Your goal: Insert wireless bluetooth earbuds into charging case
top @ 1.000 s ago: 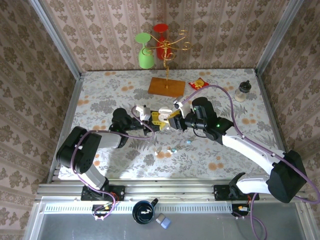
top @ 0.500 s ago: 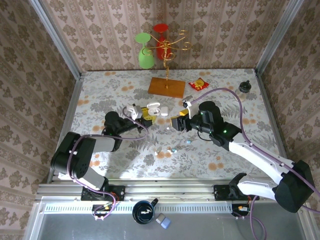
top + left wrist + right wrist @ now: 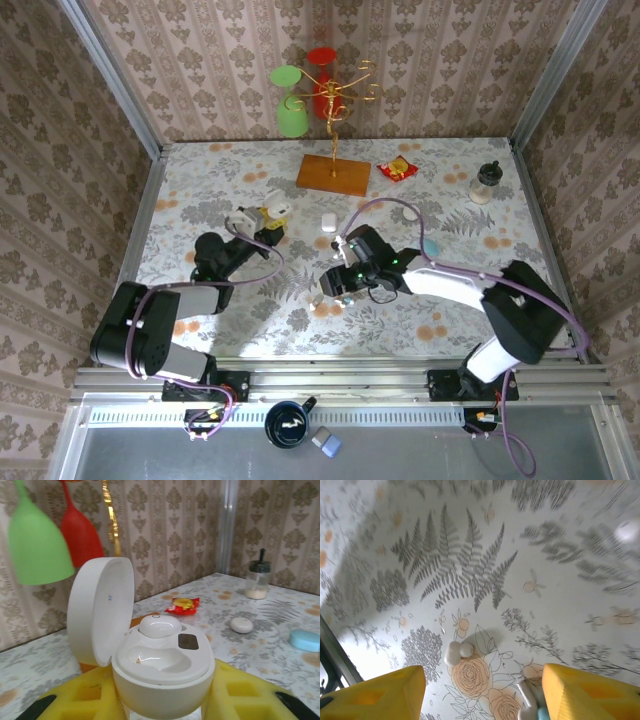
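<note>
My left gripper (image 3: 260, 222) (image 3: 162, 705) is shut on the white charging case (image 3: 273, 209) (image 3: 165, 677), gripping its base between yellow pads. The lid (image 3: 100, 610) stands open. One white earbud (image 3: 160, 626) sits in the far socket, and the near socket (image 3: 160, 660) is empty. My right gripper (image 3: 335, 283) (image 3: 482, 695) hangs open low over the table. A white earbud (image 3: 457, 651) lies on the cloth between and just ahead of its fingers. A white and pale-blue earbud (image 3: 530, 707) lies against the right finger (image 3: 590, 692).
A small white case (image 3: 327, 221), another white case (image 3: 411, 212) (image 3: 241, 625) and a blue case (image 3: 430, 246) (image 3: 305, 640) lie mid-table. At the back are a wooden stand (image 3: 333, 173) with green and red cups, a red packet (image 3: 398, 169) and a shaker (image 3: 485, 182).
The right gripper left the case, opened, and dropped toward the near middle of the table over the loose earbuds. The left gripper drew back to the left with the open case.
</note>
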Robot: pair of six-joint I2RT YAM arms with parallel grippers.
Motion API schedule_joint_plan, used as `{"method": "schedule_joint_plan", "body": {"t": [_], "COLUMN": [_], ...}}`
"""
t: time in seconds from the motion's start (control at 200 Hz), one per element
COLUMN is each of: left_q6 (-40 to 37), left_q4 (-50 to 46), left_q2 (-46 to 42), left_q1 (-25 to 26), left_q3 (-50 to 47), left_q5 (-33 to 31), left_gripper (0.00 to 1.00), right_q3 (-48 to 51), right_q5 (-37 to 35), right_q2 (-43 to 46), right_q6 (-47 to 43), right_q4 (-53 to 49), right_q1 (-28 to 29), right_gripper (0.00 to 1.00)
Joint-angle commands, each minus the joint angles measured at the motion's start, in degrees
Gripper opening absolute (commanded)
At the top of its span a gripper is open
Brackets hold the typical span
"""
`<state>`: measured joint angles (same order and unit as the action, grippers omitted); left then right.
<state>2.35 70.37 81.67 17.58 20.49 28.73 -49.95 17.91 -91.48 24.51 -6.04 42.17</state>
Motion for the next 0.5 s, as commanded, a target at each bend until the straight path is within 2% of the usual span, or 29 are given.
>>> {"method": "schedule_joint_plan", "body": {"t": [0.0, 0.215, 0.36, 0.495], "left_q6": [1.66, 2.00, 2.25, 2.26], "left_q4": [2.42, 2.29, 1.88, 1.31], "left_q2": [-2.00, -3.45, -3.88, -3.97], "left_q1": [-1.47, -2.29, -2.92, -3.26], "left_q3": [-0.87, -1.57, -1.96, -1.81], "left_q5": [-1.67, -1.16, -0.83, -0.28], "left_gripper": [0.27, 0.27, 0.27, 0.27], "right_q3": [-4.49, -12.11, -15.63, -15.31], "right_q5": [8.57, 14.55, 16.28, 17.57], "right_q2": [-5.83, -16.63, -20.24, -20.07], "right_q6": [1.44, -1.99, -3.48, -3.99], "right_q4": [0.42, -2.22, -5.70, -8.32], "right_q1": [0.40, 1.77, 2.10, 2.56], "right_gripper": [0.64, 0.62, 0.59, 0.57]}}
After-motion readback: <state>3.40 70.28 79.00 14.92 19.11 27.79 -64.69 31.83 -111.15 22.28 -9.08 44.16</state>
